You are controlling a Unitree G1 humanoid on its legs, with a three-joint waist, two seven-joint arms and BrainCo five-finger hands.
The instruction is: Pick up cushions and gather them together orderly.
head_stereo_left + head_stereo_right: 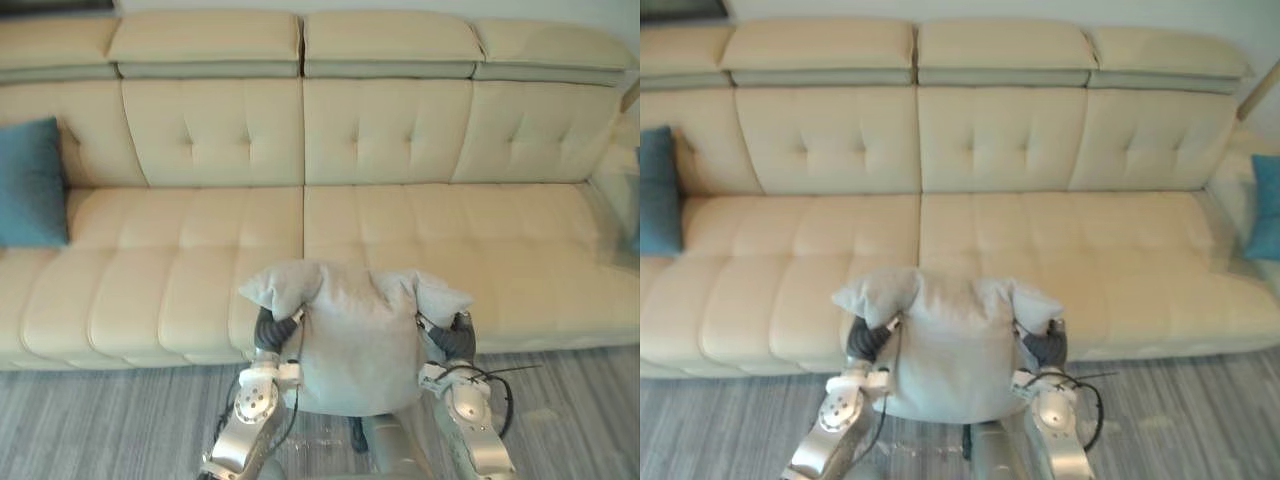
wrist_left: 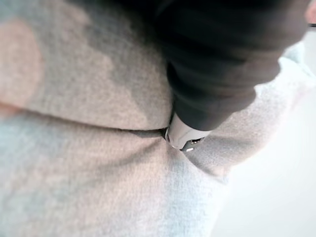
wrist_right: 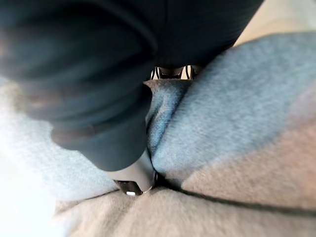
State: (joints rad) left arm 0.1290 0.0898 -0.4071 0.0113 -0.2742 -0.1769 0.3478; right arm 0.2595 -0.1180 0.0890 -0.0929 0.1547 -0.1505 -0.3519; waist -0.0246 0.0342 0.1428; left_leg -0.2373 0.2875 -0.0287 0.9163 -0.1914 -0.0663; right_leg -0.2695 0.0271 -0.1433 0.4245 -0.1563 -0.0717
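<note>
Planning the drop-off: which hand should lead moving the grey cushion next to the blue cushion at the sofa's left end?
Left, probably. The left hand sits at the grey cushion's corner on the side of the blue cushion; the right hand is at the far corner and would follow.

A grey cushion (image 1: 358, 345) hangs between the left hand (image 1: 268, 328) and the right hand (image 1: 455, 340), in front of a cream sofa (image 1: 420, 230), its upper corners drooping over both hands. A teal cushion (image 1: 30, 182) leans against the sofa's backrest at far left, above a grey plank floor (image 1: 100, 420)
</note>
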